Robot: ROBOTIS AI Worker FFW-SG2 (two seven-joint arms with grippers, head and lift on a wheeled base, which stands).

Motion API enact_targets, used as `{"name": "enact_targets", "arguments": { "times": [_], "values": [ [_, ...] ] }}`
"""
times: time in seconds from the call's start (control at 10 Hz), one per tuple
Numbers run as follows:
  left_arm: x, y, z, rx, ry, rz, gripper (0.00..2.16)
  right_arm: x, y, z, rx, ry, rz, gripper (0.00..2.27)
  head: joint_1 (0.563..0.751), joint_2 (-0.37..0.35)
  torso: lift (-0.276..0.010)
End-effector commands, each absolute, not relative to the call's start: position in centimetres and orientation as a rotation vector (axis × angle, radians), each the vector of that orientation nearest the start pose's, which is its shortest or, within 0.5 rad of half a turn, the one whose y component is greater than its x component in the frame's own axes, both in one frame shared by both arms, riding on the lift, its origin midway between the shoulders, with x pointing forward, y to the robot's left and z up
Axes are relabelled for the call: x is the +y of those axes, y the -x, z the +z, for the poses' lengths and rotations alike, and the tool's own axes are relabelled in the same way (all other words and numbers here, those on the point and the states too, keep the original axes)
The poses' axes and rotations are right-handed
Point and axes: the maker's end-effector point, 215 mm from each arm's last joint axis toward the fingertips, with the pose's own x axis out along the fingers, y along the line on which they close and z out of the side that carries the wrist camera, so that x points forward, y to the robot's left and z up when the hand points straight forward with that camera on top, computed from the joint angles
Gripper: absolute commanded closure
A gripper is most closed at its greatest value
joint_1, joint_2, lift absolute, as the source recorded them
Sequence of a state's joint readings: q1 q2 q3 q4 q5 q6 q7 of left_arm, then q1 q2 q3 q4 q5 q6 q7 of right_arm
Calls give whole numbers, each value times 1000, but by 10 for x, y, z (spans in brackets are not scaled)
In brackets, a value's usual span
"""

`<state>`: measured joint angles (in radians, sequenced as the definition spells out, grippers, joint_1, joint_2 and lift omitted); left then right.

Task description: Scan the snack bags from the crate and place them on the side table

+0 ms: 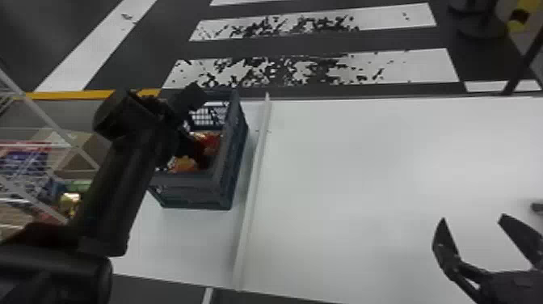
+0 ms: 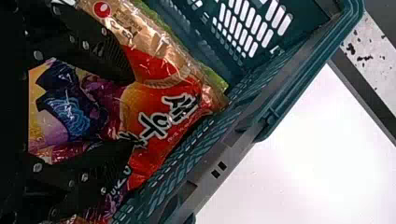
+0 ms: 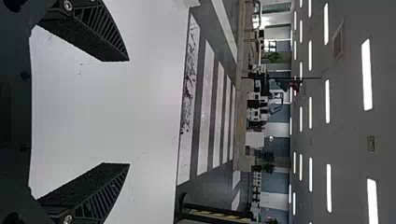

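Both jaw pairs are spread, your left gripper at snack bags inside the crate, your right gripper above the table.

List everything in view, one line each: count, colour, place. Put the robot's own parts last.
Snack bags: several, exact count unclear; red, orange, purple; in the crate
Crate: one, blue-green, left of the raised strip
Raised strip: one, whitish, beside the crate
Table surface: white, right of the strip
Rack: one, whitish, at the head view's left
Floor stripes: several, white, beyond the table
Ceiling lights: many, white, overhead
Left arm: one, black, over the crate
Left hand: one, black, at the bags in the crate
Right hand: one, black, open, above the table's right part
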<state>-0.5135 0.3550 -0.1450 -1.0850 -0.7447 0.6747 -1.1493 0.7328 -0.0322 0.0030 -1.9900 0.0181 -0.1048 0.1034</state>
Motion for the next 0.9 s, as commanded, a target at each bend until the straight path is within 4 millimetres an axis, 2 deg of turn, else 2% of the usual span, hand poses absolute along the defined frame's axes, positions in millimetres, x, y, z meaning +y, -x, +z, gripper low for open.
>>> {"name": "enact_targets", "arguments": {
  "times": [0.0,0.1,0.2,0.5,0.8],
  "values": [
    [378,-567,-484,1095,-555,-576,1339,-206,-353,-433,216,28,128,70,695,198,-94],
    [382,-571,-478,1068,-539,-566,1609,-206,-352,-433,214,28,129,70,695,204,-94],
    [402,-580,-473,1003,-533,-474,2135,-206,-352,-433,214,28,129,70,695,208,-94],
    [395,-587,-444,877,-369,-515,2135,-206,-352,-436,219,28,128,73,695,228,-94],
    [400,-585,-414,784,-239,-582,2135,-205,-353,-438,227,27,129,73,695,221,-94]
  ]
}}
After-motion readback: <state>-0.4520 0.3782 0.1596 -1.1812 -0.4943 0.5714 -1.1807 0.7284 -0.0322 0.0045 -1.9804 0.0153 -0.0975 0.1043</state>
